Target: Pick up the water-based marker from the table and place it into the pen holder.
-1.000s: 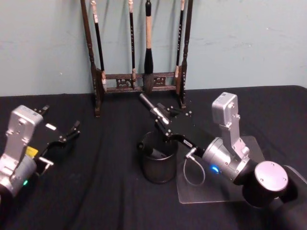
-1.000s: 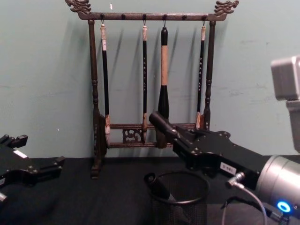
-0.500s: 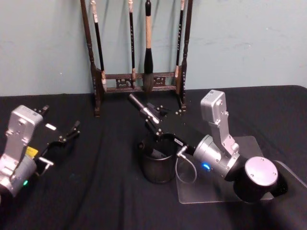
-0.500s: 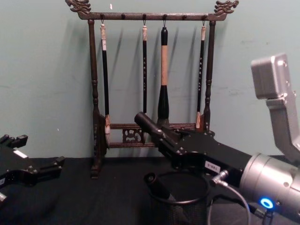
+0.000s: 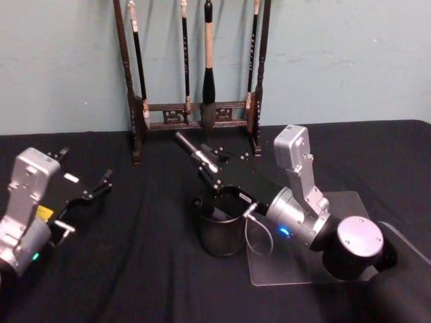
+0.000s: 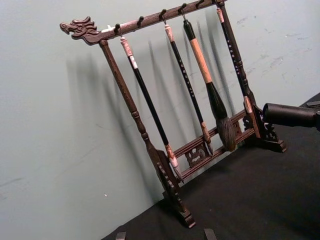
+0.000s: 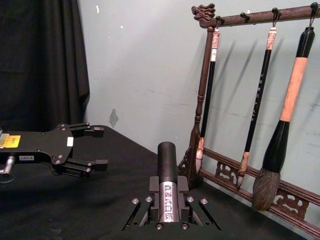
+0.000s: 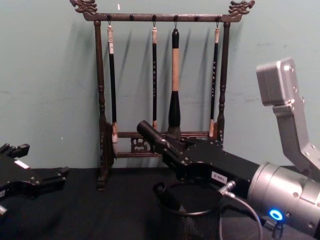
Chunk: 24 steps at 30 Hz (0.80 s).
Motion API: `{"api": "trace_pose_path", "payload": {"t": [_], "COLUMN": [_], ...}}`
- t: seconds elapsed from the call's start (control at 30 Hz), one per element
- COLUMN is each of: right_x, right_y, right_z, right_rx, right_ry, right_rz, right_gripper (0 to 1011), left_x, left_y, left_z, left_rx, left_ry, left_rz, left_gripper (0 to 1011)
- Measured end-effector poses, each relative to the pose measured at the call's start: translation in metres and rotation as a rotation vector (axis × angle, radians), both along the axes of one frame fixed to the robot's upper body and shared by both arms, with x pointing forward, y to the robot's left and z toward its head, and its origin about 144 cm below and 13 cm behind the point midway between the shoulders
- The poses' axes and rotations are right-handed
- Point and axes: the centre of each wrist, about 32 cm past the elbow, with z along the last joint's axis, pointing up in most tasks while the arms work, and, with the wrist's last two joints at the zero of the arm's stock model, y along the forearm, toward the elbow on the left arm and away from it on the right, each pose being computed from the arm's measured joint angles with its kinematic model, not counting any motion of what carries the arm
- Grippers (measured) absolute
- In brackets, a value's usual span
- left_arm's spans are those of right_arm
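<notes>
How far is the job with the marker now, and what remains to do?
Done: the marker is off the table, clamped in the right hand, and one pen already leans inside the pen holder. In hand: the right hand holds the marker tilted above the holder's rim, its free end pointing toward the brush rack. Left: lower it into the holder and release. The left hand rests open at the left.

So the pen holder (image 5: 220,229) sits mid-table (image 5: 135,269), with one marker (image 8: 167,197) already leaning inside it. Right above its rim the right gripper (image 5: 205,168) comes in from the right, clamped on a second marker (image 5: 195,152) that angles up toward the back left. The brush rack (image 5: 195,81) stands behind against the wall. The left gripper (image 5: 94,192) rests well off to the left.
</notes>
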Motion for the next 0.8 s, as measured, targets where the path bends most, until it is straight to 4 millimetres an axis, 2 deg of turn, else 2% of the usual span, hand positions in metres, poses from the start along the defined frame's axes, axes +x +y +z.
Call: {"api": "trace_pose_path", "payload": {"t": [0.53, 0.7, 0.73, 0.8], "right_x": [-0.0006, -0.0007, -0.0007, -0.0007], "right_y": [-0.0006, -0.0008, -0.0008, -0.0008], "right_z": [0.0000, 0.0000, 0.0000, 0.0000], "right_rx": [0.001, 0.001, 0.001, 0.001], "right_ry": [0.000, 0.000, 0.000, 0.000], "right_rz": [-0.003, -0.004, -0.004, -0.004], "right_gripper": [227, 371, 431, 469], "left_x": [0.0000, 0.0000, 0.0000, 0.0000], "left_y": [0.0000, 0.0000, 0.0000, 0.0000], "left_z": [0.0000, 0.0000, 0.0000, 0.0000], "left_rx": [0.000, 0.000, 0.000, 0.000], "left_ry": [0.000, 0.000, 0.000, 0.000], "left_rz": [0.000, 0.000, 0.000, 0.000], "left_gripper": [1009, 1009, 1009, 1009]}}
